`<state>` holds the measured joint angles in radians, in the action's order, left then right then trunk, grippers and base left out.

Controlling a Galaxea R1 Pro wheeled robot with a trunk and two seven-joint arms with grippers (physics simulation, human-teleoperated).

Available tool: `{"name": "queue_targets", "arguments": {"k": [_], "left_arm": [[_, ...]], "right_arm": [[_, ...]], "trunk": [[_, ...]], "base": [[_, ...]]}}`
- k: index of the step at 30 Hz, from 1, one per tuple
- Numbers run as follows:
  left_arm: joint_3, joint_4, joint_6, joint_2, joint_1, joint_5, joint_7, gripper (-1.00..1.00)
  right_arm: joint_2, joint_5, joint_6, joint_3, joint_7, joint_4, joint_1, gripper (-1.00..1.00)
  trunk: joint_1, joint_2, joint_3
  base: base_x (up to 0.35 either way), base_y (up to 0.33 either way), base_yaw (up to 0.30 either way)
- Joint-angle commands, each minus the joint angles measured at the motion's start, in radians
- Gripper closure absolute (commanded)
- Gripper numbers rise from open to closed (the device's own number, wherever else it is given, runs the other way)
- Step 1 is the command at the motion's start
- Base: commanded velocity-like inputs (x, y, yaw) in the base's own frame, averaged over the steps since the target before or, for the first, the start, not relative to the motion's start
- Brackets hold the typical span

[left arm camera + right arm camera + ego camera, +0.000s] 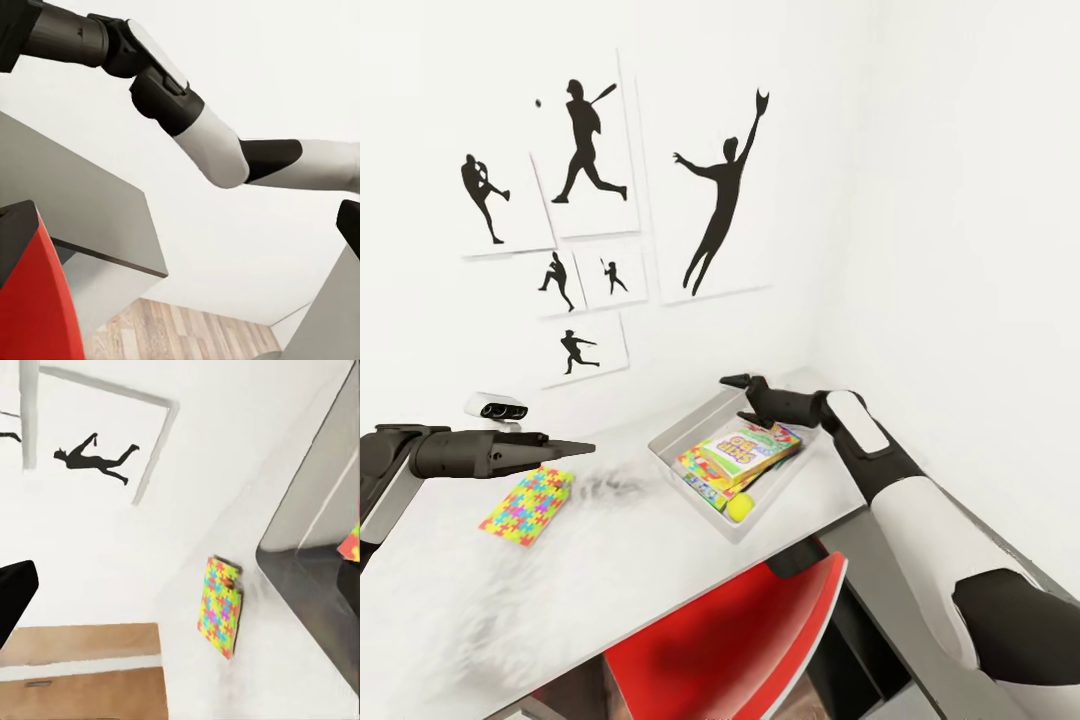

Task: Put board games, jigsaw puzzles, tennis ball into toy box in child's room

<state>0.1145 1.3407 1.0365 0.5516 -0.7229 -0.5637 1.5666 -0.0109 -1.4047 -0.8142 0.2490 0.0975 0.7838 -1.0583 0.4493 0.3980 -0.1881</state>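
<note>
Red chair (740, 640) below — white camera on my left wrist.

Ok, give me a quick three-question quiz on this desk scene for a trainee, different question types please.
1. True or false: the tennis ball lies inside the toy box.
2. Which toy lies on the table outside the box? A) jigsaw puzzle B) SKIP-BO game C) tennis ball
3. Fill in: the chair tucked under the table is ____.

Key: 1 true; 2 A; 3 red.
</note>
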Motion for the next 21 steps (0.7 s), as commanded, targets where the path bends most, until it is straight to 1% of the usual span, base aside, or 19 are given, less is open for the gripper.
{"name": "queue_targets", "arguments": {"k": [1,2,4,6,8,12,13,16,18,20,21], "left_arm": [[0.002,-0.001,0.011,0.001,-0.001,-0.001,0.004,-1.00],[0.001,-0.001,0.011,0.002,-0.001,-0.001,0.004,-1.00],[0.001,-0.001,0.011,0.002,-0.001,-0.001,0.004,-1.00],[0.001,-0.001,0.011,0.002,-0.001,-0.001,0.004,-1.00],[0.001,-0.001,0.011,0.002,-0.001,0.000,0.004,-1.00],[0.001,-0.002,0.011,0.002,-0.001,-0.001,0.004,-1.00],[0.001,-0.002,0.011,0.002,-0.001,-0.001,0.004,-1.00],[0.001,-0.002,0.011,0.002,-0.001,0.000,0.004,-1.00],[0.001,-0.002,0.011,0.002,-0.001,0.000,0.004,-1.00],[0.000,-0.003,0.011,0.002,-0.001,-0.001,0.004,-1.00],[0.000,-0.003,0.011,0.002,-0.001,-0.001,0.004,-1.00]], "right_arm": [[0.002,-0.008,-0.003,0.000,0.010,0.032,0.013,-1.00],[0.004,-0.009,-0.004,-0.001,0.010,0.057,0.026,-1.00],[0.019,-0.011,-0.005,-0.001,0.010,0.097,0.049,-1.00],[0.039,-0.014,-0.006,0.000,0.009,0.133,0.064,-1.00],[0.061,-0.016,-0.007,0.001,0.008,0.184,0.091,-1.00],[0.100,-0.015,-0.008,0.000,0.006,0.326,0.198,-1.00],[0.104,-0.015,-0.008,0.000,0.006,0.344,0.213,-1.00],[0.122,-0.012,-0.006,0.000,-0.004,0.433,0.296,-1.00],[0.125,-0.010,-0.005,0.000,-0.011,0.456,0.322,-1.00],[0.128,-0.007,-0.004,0.000,-0.030,0.502,0.377,-1.00],[0.129,-0.006,-0.003,0.000,-0.035,0.514,0.391,-1.00]], "trunk": [[0.001,0.002,-0.001],[0.001,0.002,0.001],[0.001,0.002,0.003],[0.001,0.002,0.006],[0.001,0.002,0.010],[0.001,0.002,0.016],[0.001,0.002,0.017],[0.001,0.002,0.022],[0.001,0.002,0.025],[0.001,0.002,0.028],[0.001,0.002,0.030]], "base": [[-0.056,0.000,-0.062],[-0.102,0.000,-0.065],[-0.168,0.000,-0.067],[-0.232,0.007,-0.068],[-0.272,0.046,-0.068],[-0.236,0.059,-0.068],[-0.117,0.031,-0.069],[-0.051,0.013,-0.070],[-0.022,0.006,-0.070],[-0.010,0.003,-0.070],[-0.006,0.002,-0.070]]}}
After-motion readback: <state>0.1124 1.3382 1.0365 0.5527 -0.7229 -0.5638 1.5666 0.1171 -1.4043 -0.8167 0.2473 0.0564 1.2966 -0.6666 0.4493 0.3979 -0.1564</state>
